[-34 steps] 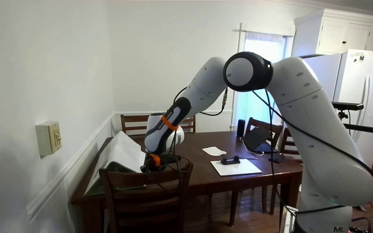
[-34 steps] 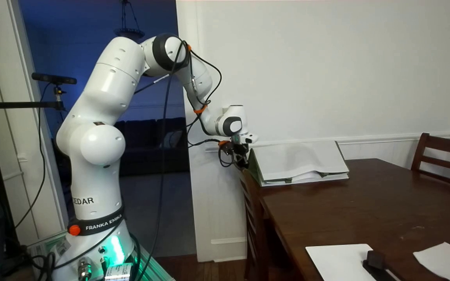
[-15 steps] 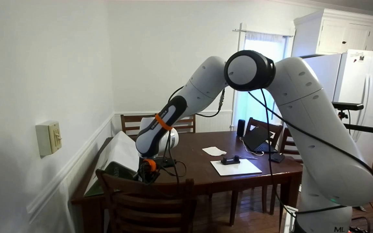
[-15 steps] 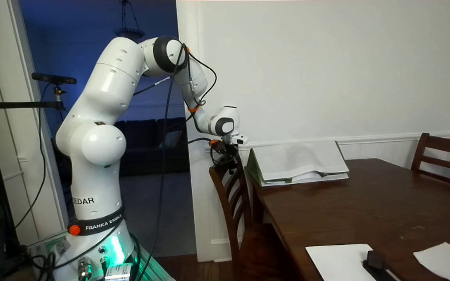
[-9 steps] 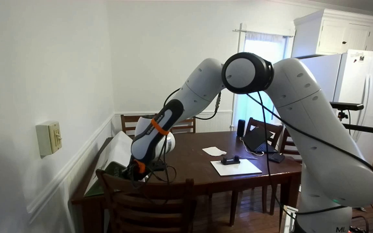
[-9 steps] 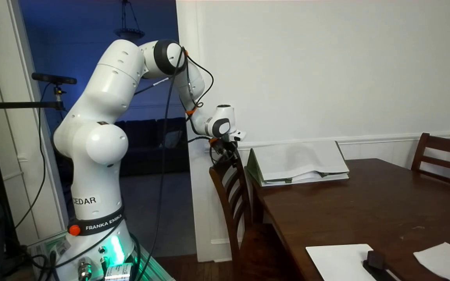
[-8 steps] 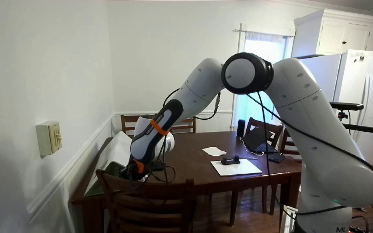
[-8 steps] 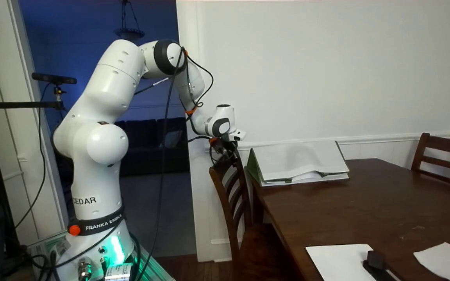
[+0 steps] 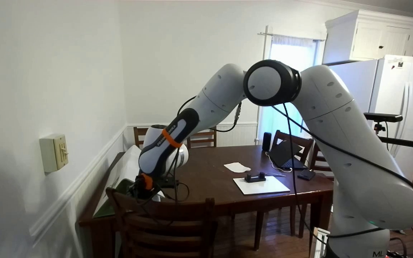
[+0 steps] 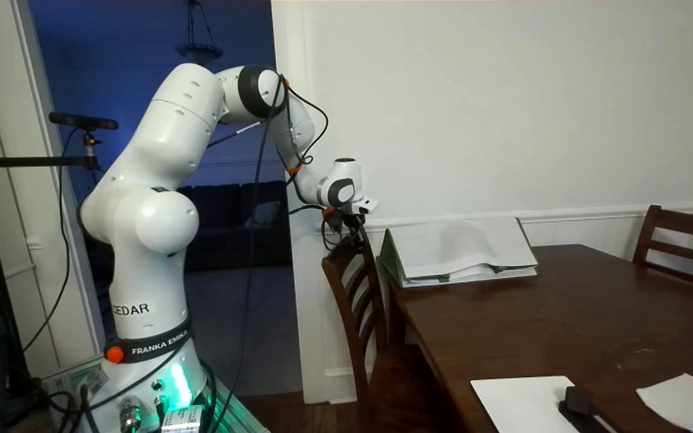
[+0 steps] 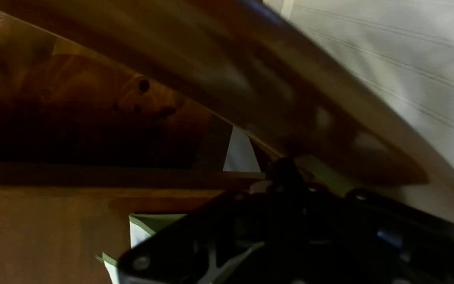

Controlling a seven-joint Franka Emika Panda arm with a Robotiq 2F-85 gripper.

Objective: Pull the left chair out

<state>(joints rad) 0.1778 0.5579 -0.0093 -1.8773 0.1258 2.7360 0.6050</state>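
- Open gap between edge of worktop (image 10: 563, 319) and back of chair (image 9: 158, 209)
- Claw (image 11: 284, 167), fingers together, beside chair's rail
- Green binder (image 10: 391, 257) holds white pages (image 10: 467, 246)

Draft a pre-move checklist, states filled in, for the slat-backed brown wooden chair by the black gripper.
1. Black gripper at top rail of slat-backed brown wooden chair: ok.
2. Contact with rail: cannot tell, too dark.
3. Gripper apart from green-and-white binder: ok, gap in an exterior view.
4. Seat clear of brown wooden table: not ok, front seems tucked beneath.
5. Chair feet on wooden floor: cannot tell, unseen.
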